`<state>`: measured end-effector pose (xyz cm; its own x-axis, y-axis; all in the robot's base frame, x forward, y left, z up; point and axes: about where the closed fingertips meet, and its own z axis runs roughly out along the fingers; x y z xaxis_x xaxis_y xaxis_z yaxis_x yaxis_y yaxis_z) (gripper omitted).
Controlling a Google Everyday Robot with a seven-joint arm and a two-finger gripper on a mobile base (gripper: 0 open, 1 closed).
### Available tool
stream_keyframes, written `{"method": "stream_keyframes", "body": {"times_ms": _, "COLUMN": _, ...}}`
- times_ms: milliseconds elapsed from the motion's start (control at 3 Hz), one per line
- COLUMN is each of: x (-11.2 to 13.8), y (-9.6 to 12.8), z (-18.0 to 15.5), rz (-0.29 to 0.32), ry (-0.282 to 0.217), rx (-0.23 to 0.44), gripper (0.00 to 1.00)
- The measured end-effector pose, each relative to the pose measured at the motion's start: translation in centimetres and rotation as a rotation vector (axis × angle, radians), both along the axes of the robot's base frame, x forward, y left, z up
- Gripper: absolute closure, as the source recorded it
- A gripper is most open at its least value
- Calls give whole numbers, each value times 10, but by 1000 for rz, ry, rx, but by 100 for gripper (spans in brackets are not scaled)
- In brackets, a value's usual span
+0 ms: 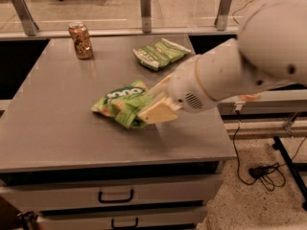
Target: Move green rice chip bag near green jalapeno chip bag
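We see the two-finger gripper [149,112] at the end of the white rounded arm, low over the middle of the flat grey metal table [57,128]. It is clamped on the near right edge of the green rice chip bag [120,101] — a puffy, light-green foil pack with white lettering on a dark oval. The bag trails away from the fingertips toward the left of the view. We judge it is held by the edge so it can be dragged or carried without crushing. The green jalapeno chip bag [158,54], flatter and darker olive with white crimped ends, lies just beyond the gripper toward the table's far edge, apart from the held bag; the remaining gap looks short. A copper-coloured drink can [80,40] stands well off beyond the gripper to the left. Both tan fingers show, and we cannot tell whether the bag rests on the table or hangs just above it.
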<state>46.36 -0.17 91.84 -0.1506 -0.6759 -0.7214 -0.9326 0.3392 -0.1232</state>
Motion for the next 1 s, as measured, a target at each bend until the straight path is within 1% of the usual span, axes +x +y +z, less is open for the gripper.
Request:
{"method": "stream_keyframes", "body": {"times_ms": 333, "x": 4, "y": -10, "z": 8, "rz": -20, "ry": -22, "rx": -10, "gripper": 100}}
{"method": "stream_keyframes", "body": {"times_ms": 667, "x": 6, "y": -13, "z": 7, "rz": -38, "ry": -30, "rx": -19, "gripper": 100}}
{"method": "stream_keyframes", "body": {"times_ms": 1000, "x": 35, "y": -47, "z": 19, "rz": -122, "ry": -107, "rx": -66, "gripper": 100}}
